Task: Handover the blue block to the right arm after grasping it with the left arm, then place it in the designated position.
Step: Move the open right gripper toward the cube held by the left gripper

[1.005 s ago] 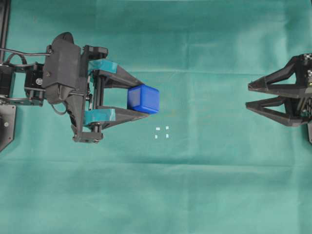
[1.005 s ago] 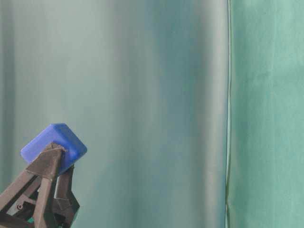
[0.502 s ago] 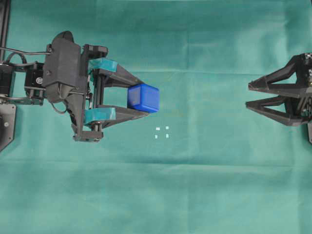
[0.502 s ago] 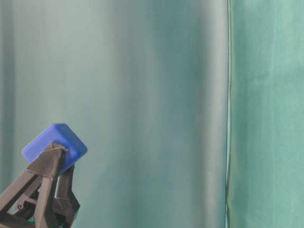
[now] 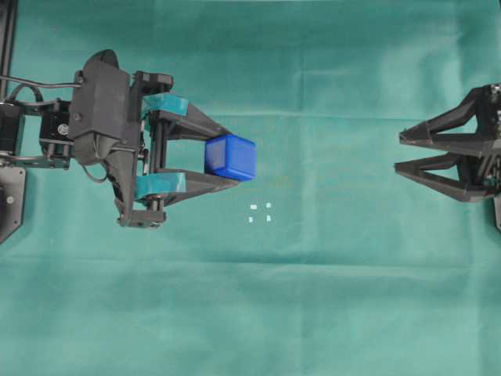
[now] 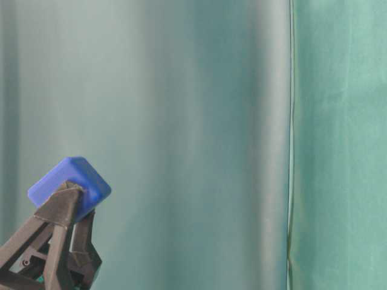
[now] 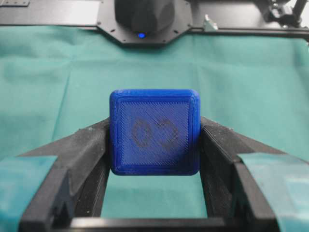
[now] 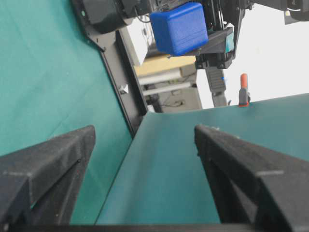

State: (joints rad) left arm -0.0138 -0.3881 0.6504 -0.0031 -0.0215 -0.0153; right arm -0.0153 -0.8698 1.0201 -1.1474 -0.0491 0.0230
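The left gripper (image 5: pixel 231 159) clamps the blue block (image 5: pixel 230 158) between its teal-taped fingertips, held in the air just up and left of the designated position (image 5: pixel 260 212). The block's only marking is a faint dark two-character mark, like "03"; no other lettering reads anywhere. The right gripper (image 5: pixel 398 153), well right of those marks, stands spread wide and empty.

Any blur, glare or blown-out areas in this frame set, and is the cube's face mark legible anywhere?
Overhead view: even light, sharp, soft shadows. Left wrist view: the blue block is crisp, its faint two-character mark, like "03", visible; the teal-taped fingers at the bottom edge are soft. Right wrist view: background behind the block overexposed to white, near fingers blurred. Table-level view: the backdrop is smooth and featureless.
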